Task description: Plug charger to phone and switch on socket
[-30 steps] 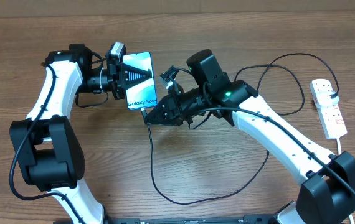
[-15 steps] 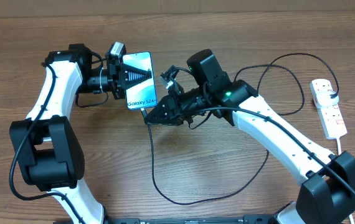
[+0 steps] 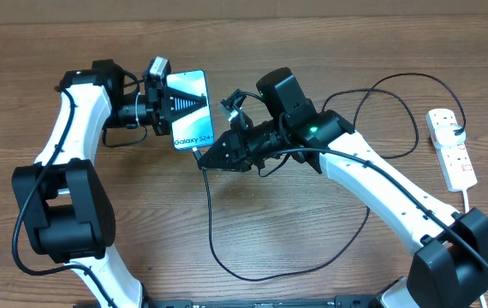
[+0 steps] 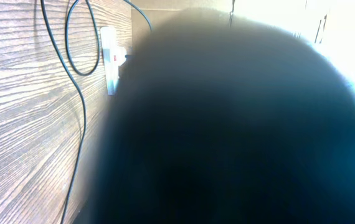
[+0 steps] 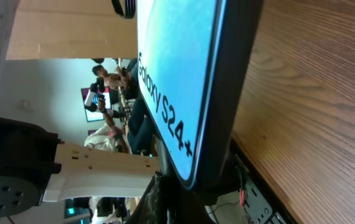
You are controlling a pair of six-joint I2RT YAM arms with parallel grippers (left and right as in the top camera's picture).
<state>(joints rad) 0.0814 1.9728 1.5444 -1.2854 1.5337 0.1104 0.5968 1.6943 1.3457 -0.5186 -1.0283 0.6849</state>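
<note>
Plugging-in is under way. The left hand [image 3: 175,107] grips the phone [image 3: 194,135], tilted above the counter [image 3: 330,51]. The right hand [image 3: 210,160] is closed on the charger [image 3: 208,214] tip at the phone's lower end. Next comes seating it squarely, then switching on the socket [image 3: 451,150], which lies well apart.

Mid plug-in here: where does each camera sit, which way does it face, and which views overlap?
Overhead: above the table, looking straight down; shows left arm, right arm, phone, charger and socket.
Left wrist: on the left arm, facing across the table; a close dark blur hides most of it, own fingers not discernible.
Right wrist: on the right arm, facing the phone's lower end, left arm behind.
Shared: overhead and right wrist show the phone; overhead and left wrist show the socket.
</note>
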